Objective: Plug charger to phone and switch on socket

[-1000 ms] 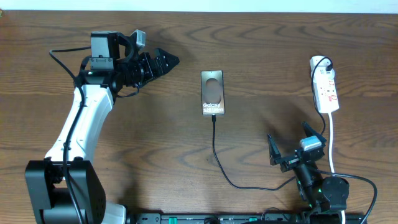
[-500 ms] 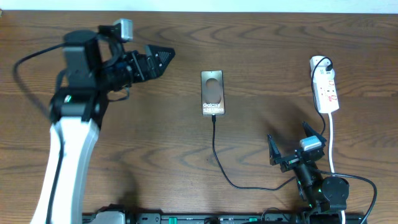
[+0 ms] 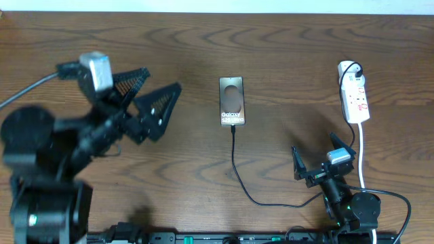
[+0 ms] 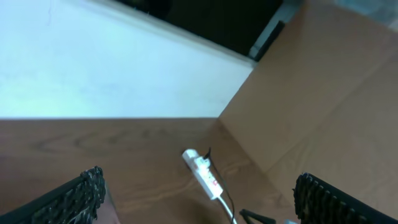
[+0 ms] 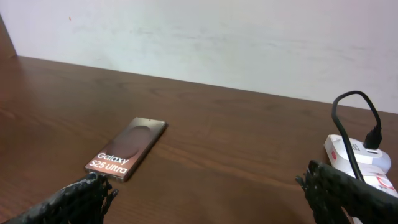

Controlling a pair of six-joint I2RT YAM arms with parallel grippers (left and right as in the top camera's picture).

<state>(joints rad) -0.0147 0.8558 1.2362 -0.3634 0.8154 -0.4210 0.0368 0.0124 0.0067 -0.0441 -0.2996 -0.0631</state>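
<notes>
Raised and swung since a second ago: left arm, then stretched low along the table's left side, now large and blurred close under the overhead camera, with left gripper carried much higher and leftward, well apart from everything lying on the table. Jaws spread wide, nothing between them, tips pointing right toward the phone. From the left wrist camera, only two ribbed finger ends at the bottom corners, with pale wall, a brown panel and the socket far off between them. No change at right gripper: parked at the near right edge, jaws likewise spread wide and empty, aimed up the table. Phone flat near the table's middle, face up, oval pale mark at the far end, white lettering at the near end, same place as before. Black charger curving from the phone's near edge down toward the right arm's base; tip touching that edge, but whether fully seated, cannot tell. Socket at the far right, lengthwise up the table, round white plug at its far end with a short black lead looping from it, white cord trailing down past the right gripper. Switch position too small to read.
</notes>
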